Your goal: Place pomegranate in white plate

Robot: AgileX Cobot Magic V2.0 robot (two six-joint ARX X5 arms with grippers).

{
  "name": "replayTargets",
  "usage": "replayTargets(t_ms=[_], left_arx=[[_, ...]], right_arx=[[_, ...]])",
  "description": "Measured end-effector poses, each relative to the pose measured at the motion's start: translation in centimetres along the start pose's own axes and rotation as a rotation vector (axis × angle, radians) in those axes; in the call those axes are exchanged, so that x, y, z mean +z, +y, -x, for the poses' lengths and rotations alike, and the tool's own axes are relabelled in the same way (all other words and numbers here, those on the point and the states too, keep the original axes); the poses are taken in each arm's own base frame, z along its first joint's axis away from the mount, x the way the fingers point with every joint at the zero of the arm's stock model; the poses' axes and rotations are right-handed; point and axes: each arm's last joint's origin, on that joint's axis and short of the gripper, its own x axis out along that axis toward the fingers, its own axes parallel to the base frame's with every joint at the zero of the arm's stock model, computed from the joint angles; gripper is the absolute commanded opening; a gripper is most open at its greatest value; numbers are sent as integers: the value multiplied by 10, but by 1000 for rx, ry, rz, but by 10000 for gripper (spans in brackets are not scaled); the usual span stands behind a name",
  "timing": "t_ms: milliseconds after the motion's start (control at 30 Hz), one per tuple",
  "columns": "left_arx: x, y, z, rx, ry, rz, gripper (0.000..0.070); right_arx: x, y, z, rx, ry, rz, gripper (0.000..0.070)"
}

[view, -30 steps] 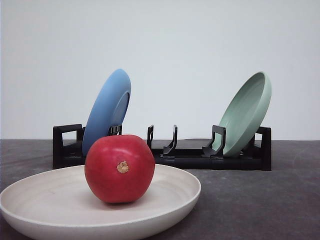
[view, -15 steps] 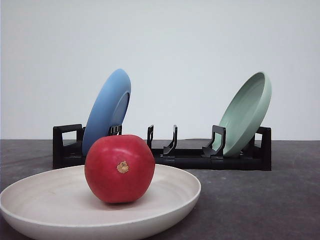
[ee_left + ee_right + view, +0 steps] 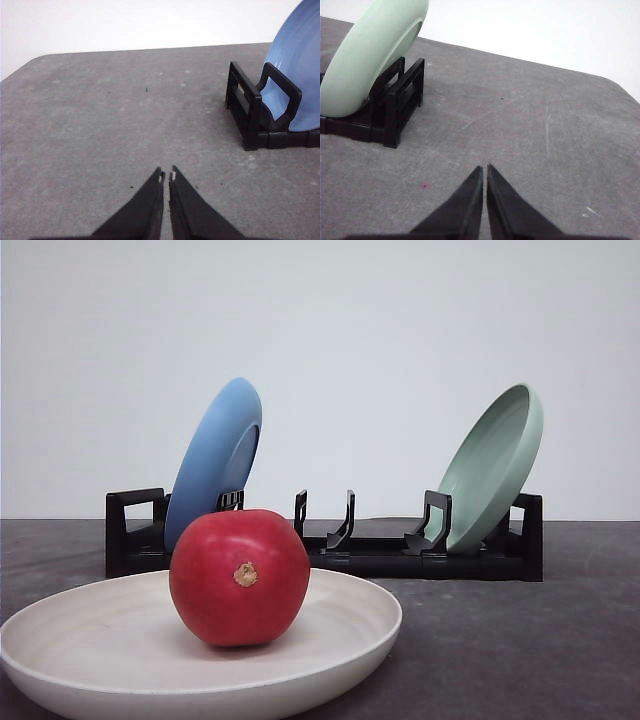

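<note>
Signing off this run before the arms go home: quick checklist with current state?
1. Pomegranate resting inside the white plate: ok.
2. Fruit away from the rim, no visible tilt of the plate: ok.
3. Left gripper shut, holding nothing, over bare table: ok.
4. Right gripper shut, holding nothing: ok.
5. Blue plate and green plate leaning in the black rack, neither gripper touching them: ok.
6. Room between arms and rack for the retreat: cannot tell, since the arms themselves are not visible.
</note>
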Motion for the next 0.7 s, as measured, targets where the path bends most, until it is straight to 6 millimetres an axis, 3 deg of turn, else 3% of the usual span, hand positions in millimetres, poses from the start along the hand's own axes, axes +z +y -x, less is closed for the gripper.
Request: replayTargets(t_ms=[700], left_arx=[[0,0,0,0,0,0,0]], right_arx=[[0,0,0,0,0,0,7]])
